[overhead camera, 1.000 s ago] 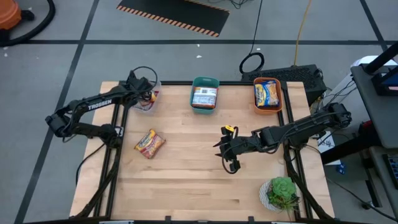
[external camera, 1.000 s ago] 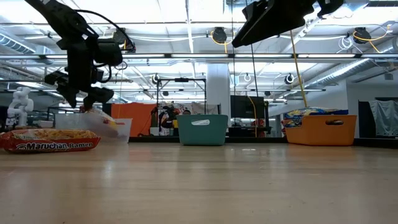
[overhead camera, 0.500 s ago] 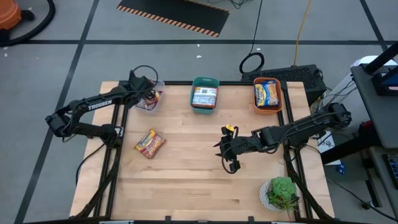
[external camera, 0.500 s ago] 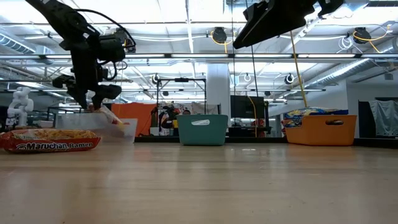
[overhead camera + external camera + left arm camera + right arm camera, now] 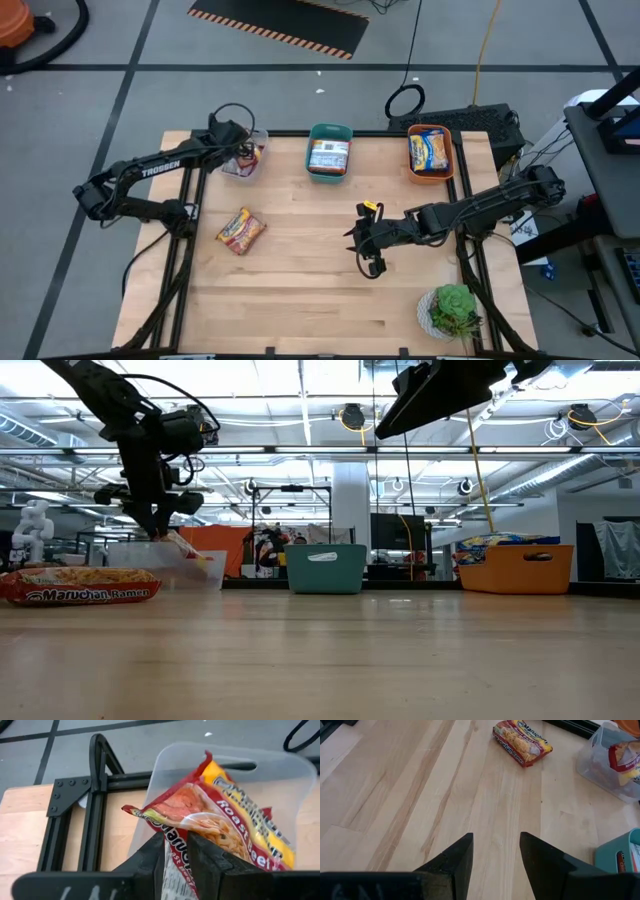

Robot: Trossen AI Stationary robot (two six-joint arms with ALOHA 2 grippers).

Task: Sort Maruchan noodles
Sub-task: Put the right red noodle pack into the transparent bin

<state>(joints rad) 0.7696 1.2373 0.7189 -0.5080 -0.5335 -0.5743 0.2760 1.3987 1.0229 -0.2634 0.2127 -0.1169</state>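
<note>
My left gripper [image 5: 243,152] [image 5: 158,528] is at the table's far left, over a clear plastic bin [image 5: 238,167] [image 5: 280,762], shut on a red-yellow Maruchan packet [image 5: 215,820] [image 5: 188,550]. A second red packet [image 5: 240,230] [image 5: 80,585] [image 5: 522,742] lies flat on the table's left half, nearer than the bin. My right gripper [image 5: 352,238] [image 5: 495,837] hovers open above the middle of the table and touches nothing. More packets lie in the teal bin [image 5: 329,152] and the orange bin [image 5: 430,150]. My left gripper pinches the red packet between its two fingers [image 5: 150,857] at one end [image 5: 172,842], coming from above at a slant. The packet slopes down away from the fingers, and its lower part [image 5: 260,845] sits inside the clear bin.
The teal bin [image 5: 326,568] and orange bin [image 5: 515,568] stand along the far edge. A green potted plant [image 5: 455,308] sits at the near right corner. Bare wood lies between the loose packet and the plant.
My left gripper, still holding the packet, has moved a little toward the table's right. The bin itself has slid slightly to the right. My right arm has kept still.
</note>
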